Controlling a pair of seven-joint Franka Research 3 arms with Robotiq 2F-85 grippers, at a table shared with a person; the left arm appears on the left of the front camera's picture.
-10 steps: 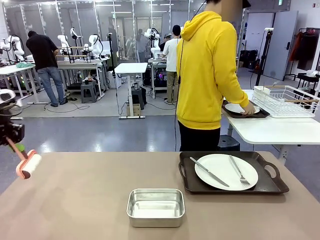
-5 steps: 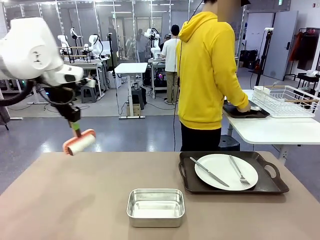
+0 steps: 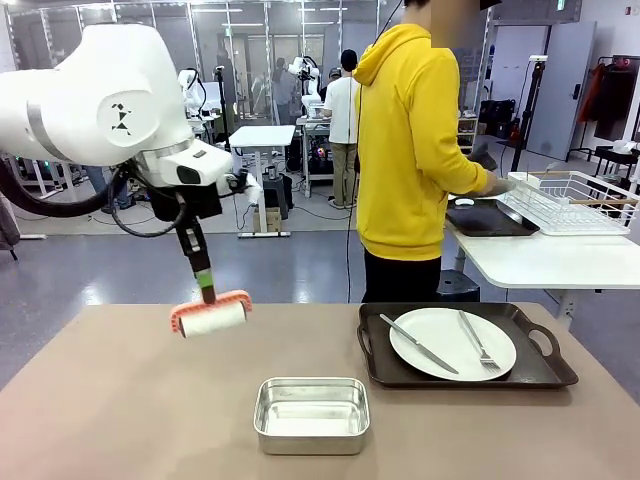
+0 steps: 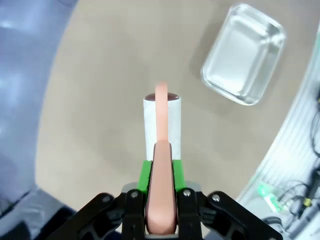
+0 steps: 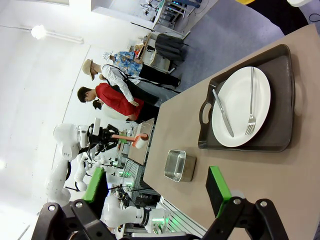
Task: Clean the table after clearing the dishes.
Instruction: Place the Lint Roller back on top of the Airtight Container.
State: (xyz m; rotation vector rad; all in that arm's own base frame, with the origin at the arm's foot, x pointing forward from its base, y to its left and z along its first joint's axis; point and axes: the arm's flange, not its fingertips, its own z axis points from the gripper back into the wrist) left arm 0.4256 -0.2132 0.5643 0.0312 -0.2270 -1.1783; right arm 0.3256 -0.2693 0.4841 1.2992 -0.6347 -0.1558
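Observation:
My left gripper is shut on the salmon handle of a lint roller, whose white roll hangs well above the tan table, clear of the top. The left wrist view shows the fingers clamped on the handle, with the roll pointing away. A white plate with knife and fork lies on a dark tray at the table's right. My right gripper is open and holds nothing, high above the table, with the plate in view.
A small steel pan stands at the table's front middle, also seen as the pan and the pan. A person in a yellow hoodie stands at a white side table with another dark tray and a wire rack.
My left arm has swung in from the left edge toward the middle, carrying the roller a little higher above the table. The person's hand has lifted off the side table's tray toward the rack.

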